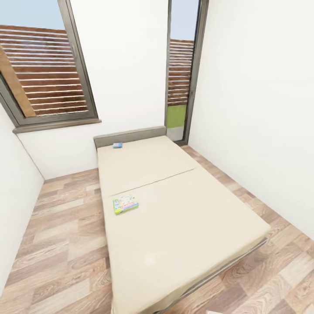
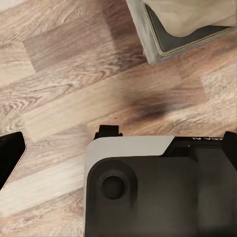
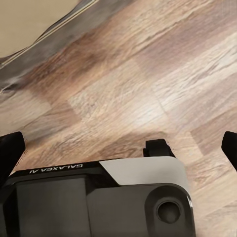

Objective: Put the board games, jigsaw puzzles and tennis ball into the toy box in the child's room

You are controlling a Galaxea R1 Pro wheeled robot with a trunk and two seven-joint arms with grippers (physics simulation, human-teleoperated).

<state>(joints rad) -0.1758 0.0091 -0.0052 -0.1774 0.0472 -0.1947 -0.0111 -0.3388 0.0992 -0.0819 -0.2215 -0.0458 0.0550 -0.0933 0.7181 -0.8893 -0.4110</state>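
Left gripper [image 2: 123, 143]: seen from the left wrist camera; one black fingertip at each side edge of the picture, spread wide apart, nothing between them; below them the robot base [image 2: 163, 192], dark grey with a pale grey top edge.
Right gripper [image 3: 123, 148]: seen from the right wrist camera; black fingertips likewise at both side edges, spread wide, holding nothing; a grey and white part of the robot body [image 3: 98, 197] beneath, lettered "GALAXEA".
Floor [image 1: 61, 244]: wood-look planks in brown and pale beige, running along both sides of the bed; also under both grippers in the wrist pictures.
Bed [image 1: 183, 226]: low and wide, plain beige mattress with a seam across its middle, grey frame edge at the near corner; a corner of it visible in each wrist picture.
Nearer board game [image 1: 125, 203]: flat box, green edge and pale printed top, lying flat on the bed just on the near side of the seam, close to the bed's left edge.
Farther board game [image 1: 117, 145]: smaller flat box, blue with coloured print, lying flat on the bed's far end, touching or just beside the headboard, toward the bed's left corner; too small to read.
Headboard [image 1: 131, 134]: low grey panel at the bed's far end, against the white wall.
Window [image 1: 43, 69]: dark-framed, behind the bed on the left, brown slatted fence outside.
Glass door [image 1: 181, 69]: tall and narrow, dark-framed, behind the bed's far right corner, fence and green grass beyond.
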